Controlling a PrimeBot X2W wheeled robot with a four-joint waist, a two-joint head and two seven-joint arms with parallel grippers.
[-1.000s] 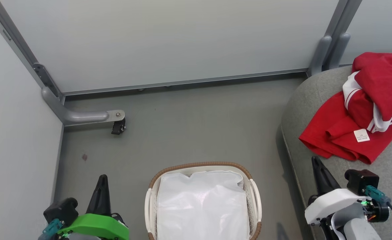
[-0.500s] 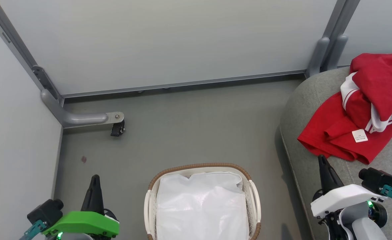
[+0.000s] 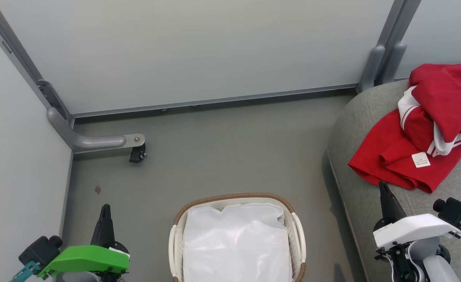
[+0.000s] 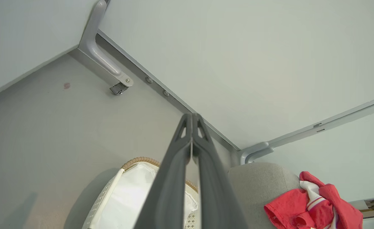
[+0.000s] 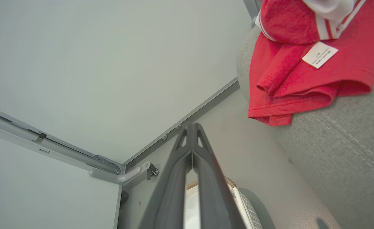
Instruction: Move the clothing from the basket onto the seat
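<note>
The red clothing (image 3: 422,133) with white stripes and a small white label lies bunched on the grey seat (image 3: 355,129) at the right; it also shows in the left wrist view (image 4: 310,206) and the right wrist view (image 5: 304,63). The white basket (image 3: 299,235) with a brown woven rim stands on the floor at bottom centre, holding just its white cloth liner (image 3: 236,243). My left gripper (image 3: 105,207) is shut at lower left, empty, left of the basket. My right gripper (image 3: 383,187) is shut and empty at lower right, over the seat's edge just below the clothing.
Pale partition walls close the space at the back and left. A grey bracket with a small black caster (image 3: 137,153) juts onto the floor at the left. Grey floor (image 3: 230,149) lies open between basket and back wall.
Both grippers have moved slightly apart in the head view, the left one leftward and the right one rightward. The whole picture has shifted slightly, so the camera moved. The clothing lies as before.
</note>
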